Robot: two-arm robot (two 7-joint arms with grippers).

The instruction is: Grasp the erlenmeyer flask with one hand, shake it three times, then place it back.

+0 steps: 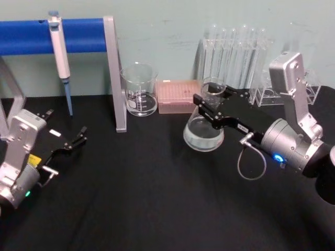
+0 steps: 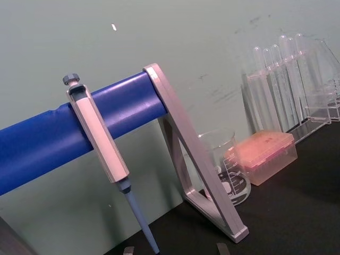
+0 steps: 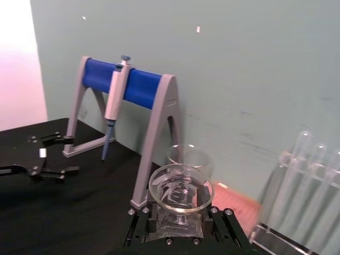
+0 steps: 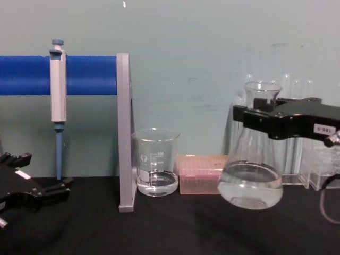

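My left end effector [image 1: 68,142] lies idle near the counter's [image 1: 152,204] left edge, fingers spread. Farther in, right of centre, my right end effector [image 1: 208,107] is clenched on the neck of the one erlenmeyer flask [image 1: 204,135], which hangs clear of the counter with liquid in its base. For the shake I'd keep strokes short and the neck upright, away from the back row. Along the back edge I count one pipette [image 1: 60,57] on one stand [image 1: 26,35], one beaker [image 1: 139,91] and one pink tip box [image 1: 178,97]. The test tubes [image 1: 235,52] I can't count.

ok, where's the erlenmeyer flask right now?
Right of centre in the head view: the erlenmeyer flask is held by its neck in the right end effector, in front of the pink tip box. Chest view: it looks lifted off the table.
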